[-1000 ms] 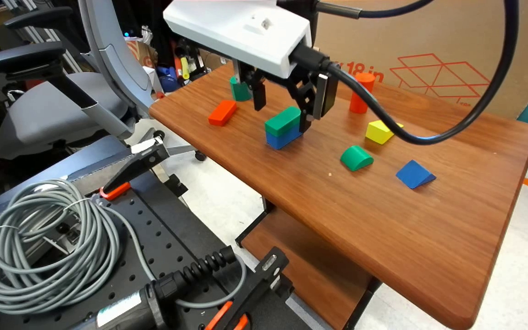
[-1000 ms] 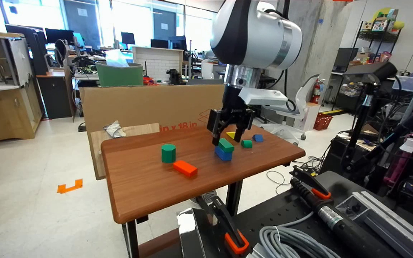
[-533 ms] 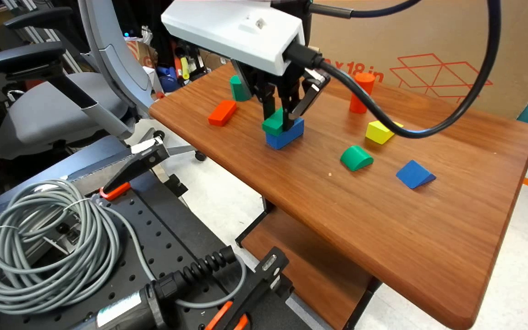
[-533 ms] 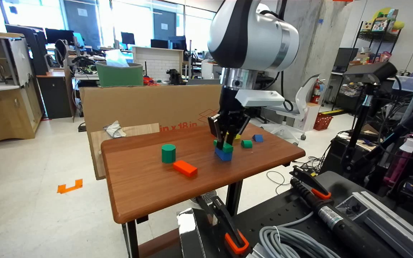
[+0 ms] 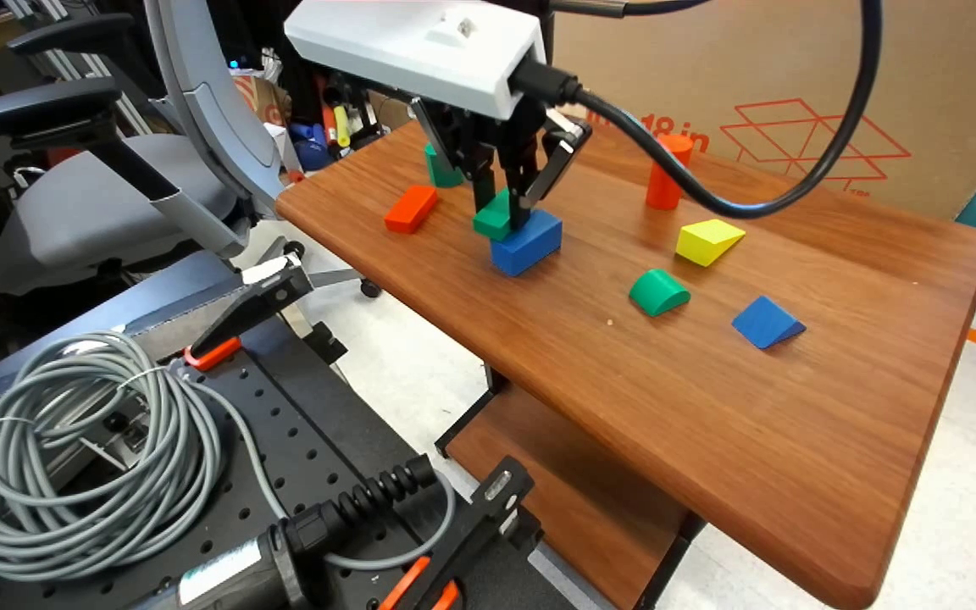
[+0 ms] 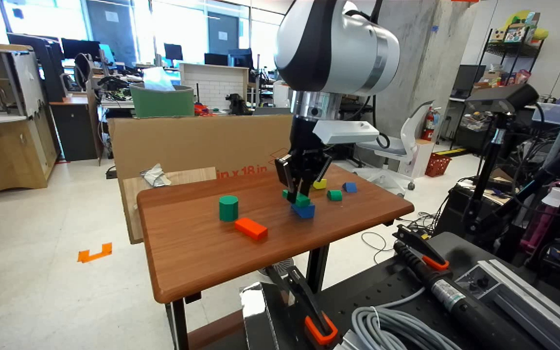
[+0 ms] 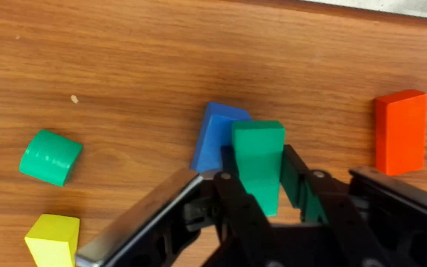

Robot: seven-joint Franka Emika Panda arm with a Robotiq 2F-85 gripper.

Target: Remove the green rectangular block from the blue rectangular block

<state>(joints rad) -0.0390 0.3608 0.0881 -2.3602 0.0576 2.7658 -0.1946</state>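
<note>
Teal-green and oblong, the green rectangular block (image 7: 258,167) is pinched between both fingers of my gripper (image 7: 257,157), which is shut on its long sides. The blue rectangular block (image 7: 213,139) lies on the table partly beneath it, with much of its top bare in the wrist view. In both exterior views the green rectangular block (image 5: 490,219) sits off to one side of the blue rectangular block (image 5: 530,246), overlapping it only in part. Whether the two still touch I cannot tell. The fingers hide some of the green block's sides.
Near the pair lie an orange-red block (image 5: 411,209) and a green octagonal block (image 6: 228,208). Elsewhere on the table (image 5: 708,424) are a green half-round (image 5: 659,292), a yellow wedge (image 5: 708,242), a blue wedge (image 5: 768,322) and a red cylinder (image 5: 664,174). Cardboard (image 6: 187,146) stands behind.
My open gripper has shut on the green rectangular block. Gripper and block have then shifted left in both exterior views, baring more of the blue block, which has stayed in place.
</note>
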